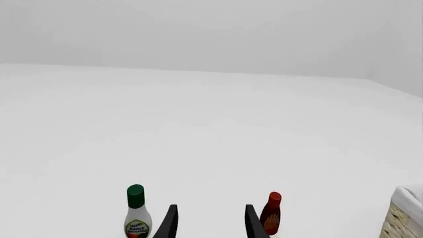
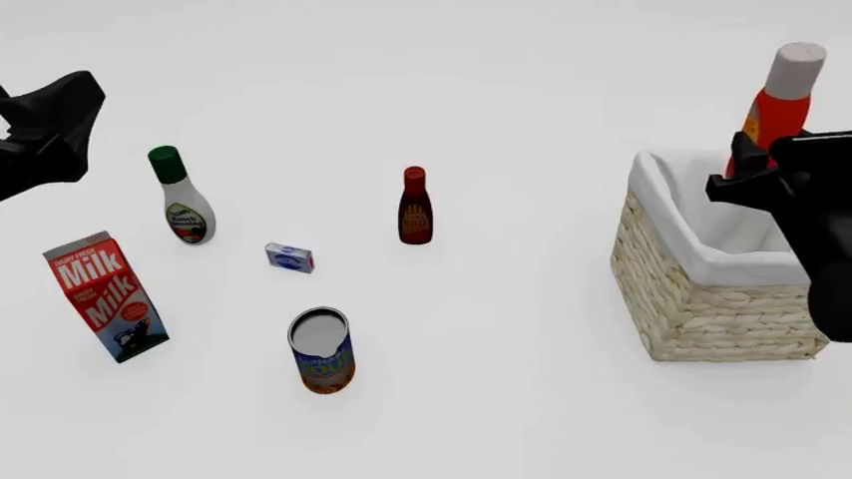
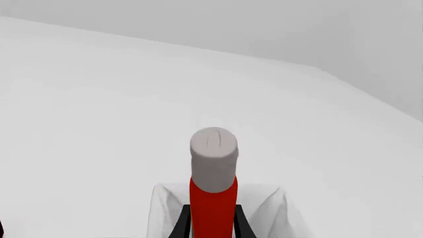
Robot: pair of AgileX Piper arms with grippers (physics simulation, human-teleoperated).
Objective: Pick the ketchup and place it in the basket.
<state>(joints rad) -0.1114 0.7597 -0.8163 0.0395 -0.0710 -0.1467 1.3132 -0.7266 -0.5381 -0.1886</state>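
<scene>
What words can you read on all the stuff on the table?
"Milk", printed twice on the red and white carton, with a smaller line above it too blurred to read.
White bottle with green cap: label too blurred to read.
Dark-red bottle, small blue and white box, can, ketchup: print too small to read.

I read "Milk" twice on red-white carton (image 2: 106,295), lower left of front view, both large in white on red, one above the other. White bottle with green cap (image 2: 182,201), upper left, carries label; wording too small to read. Small blue-white box (image 2: 289,257), can (image 2: 321,350), dark-red bottle (image 2: 415,207), ketchup (image 2: 775,108) label: print illegible.
</scene>
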